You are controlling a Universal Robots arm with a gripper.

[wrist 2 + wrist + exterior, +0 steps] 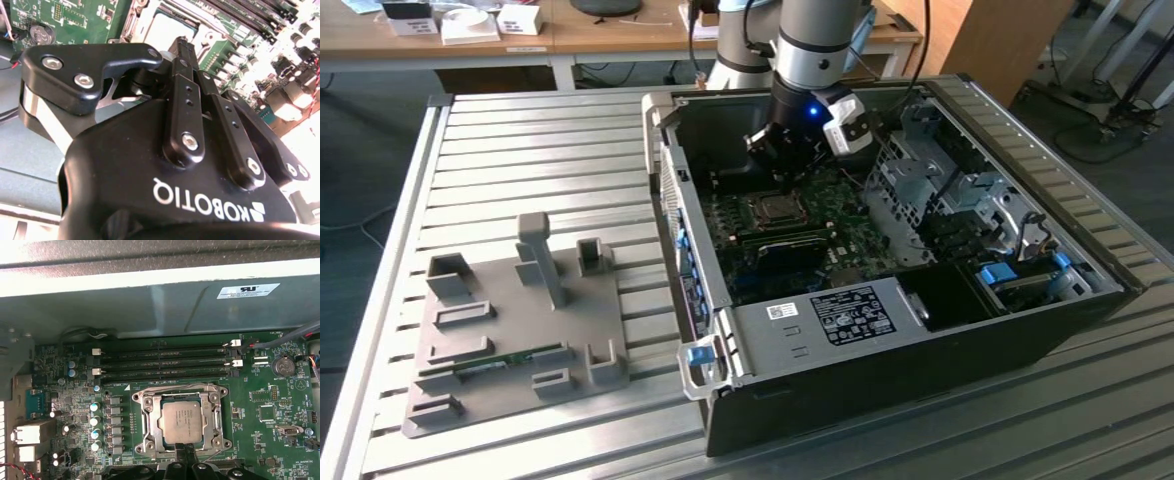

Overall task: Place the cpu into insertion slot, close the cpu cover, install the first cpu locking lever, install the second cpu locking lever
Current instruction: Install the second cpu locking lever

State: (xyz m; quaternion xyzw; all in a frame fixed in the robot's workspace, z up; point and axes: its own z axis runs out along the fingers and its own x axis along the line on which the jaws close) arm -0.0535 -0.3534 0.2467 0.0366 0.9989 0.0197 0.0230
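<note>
The cpu (182, 422) is showing a matt, silvery-grey metal top, and the cpu cover (150, 416) around it is gleaming as thin bright metal. The circuit board (270, 440) is looking like glossy green laminate, with long black plastic memory slots (165, 365) above. The gripper (181, 47) is wearing smooth black plastic or coated metal with shiny steel screws. At the centre of the exterior view the computer case (1067, 330) is appearing as dark painted sheet metal, resting on a bench (534, 160) of ribbed, brushed aluminium; lower left, a fixture plate (520, 340) is looking like matt grey plastic.
</note>
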